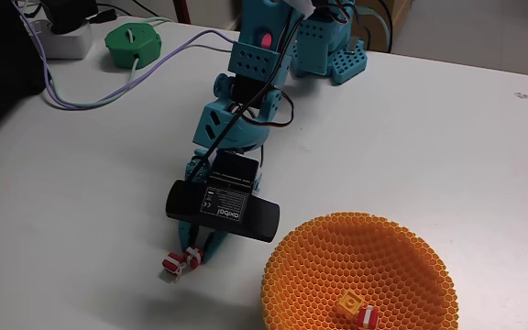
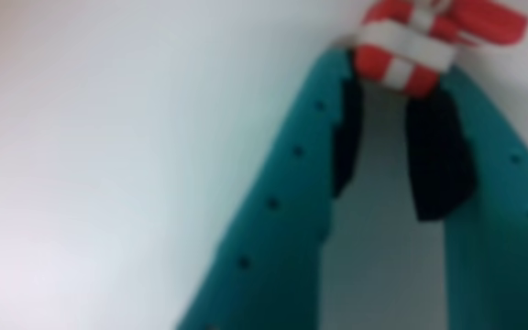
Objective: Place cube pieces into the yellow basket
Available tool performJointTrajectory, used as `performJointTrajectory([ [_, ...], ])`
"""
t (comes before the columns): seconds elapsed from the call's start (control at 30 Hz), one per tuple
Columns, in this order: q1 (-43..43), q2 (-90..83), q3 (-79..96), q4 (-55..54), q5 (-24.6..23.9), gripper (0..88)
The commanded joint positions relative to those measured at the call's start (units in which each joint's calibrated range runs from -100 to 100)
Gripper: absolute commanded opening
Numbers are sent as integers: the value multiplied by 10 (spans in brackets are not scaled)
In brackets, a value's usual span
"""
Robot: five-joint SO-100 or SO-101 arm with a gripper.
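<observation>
surface: white table (image 1: 447, 137) | on it: yellow basket (image 1: 319, 247), red-and-white cube pieces (image 1: 180, 262), green disc (image 1: 133, 46), cables (image 1: 90, 92)

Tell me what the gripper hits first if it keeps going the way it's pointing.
Probably the red-and-white striped cubes: the gripper points down at them, one already sits between its fingertips, and the white table lies right beneath.

Three red striped cubes (image 1: 171, 264) show: two at the surface's near edge, one in the basket (image 1: 359, 271). One yellow cube (image 1: 347, 303). One basket. One green disc (image 1: 132, 45).

Hobby workbench: white table (image 1: 447, 128), power strip (image 1: 62, 38), cables (image 1: 108, 87).
</observation>
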Motion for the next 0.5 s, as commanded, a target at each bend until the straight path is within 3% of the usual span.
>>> performJointTrajectory([
  [0.0, 1, -110, -42, 35, 34, 0],
  [0.27, -143, -200, -271, 331, 73, 0],
  [0.47, -250, -158, -276, 335, 42, 19],
])
